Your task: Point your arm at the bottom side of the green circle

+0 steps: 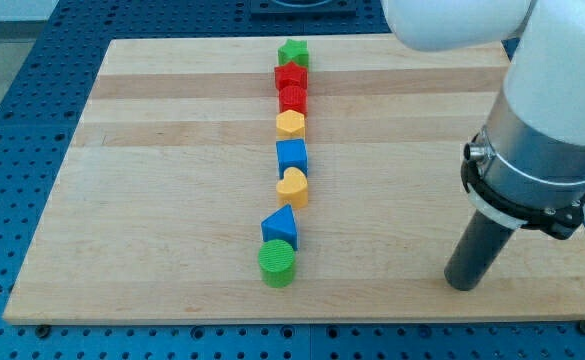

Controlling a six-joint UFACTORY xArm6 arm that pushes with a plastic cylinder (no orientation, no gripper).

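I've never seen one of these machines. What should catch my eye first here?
A straight column of coloured blocks runs down the middle of the wooden board, from a green star at the view's top to the green circle at the bottom. My tip rests far to the circle's right.

Pale wooden board (visible grain, matt); green circle looks like matt plastic.

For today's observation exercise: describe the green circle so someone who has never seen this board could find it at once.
On the wooden board, a column of blocks runs down the middle. The green circle is its lowest block, touching the blue triangle. It is the only round green block; the green star sits at the top.
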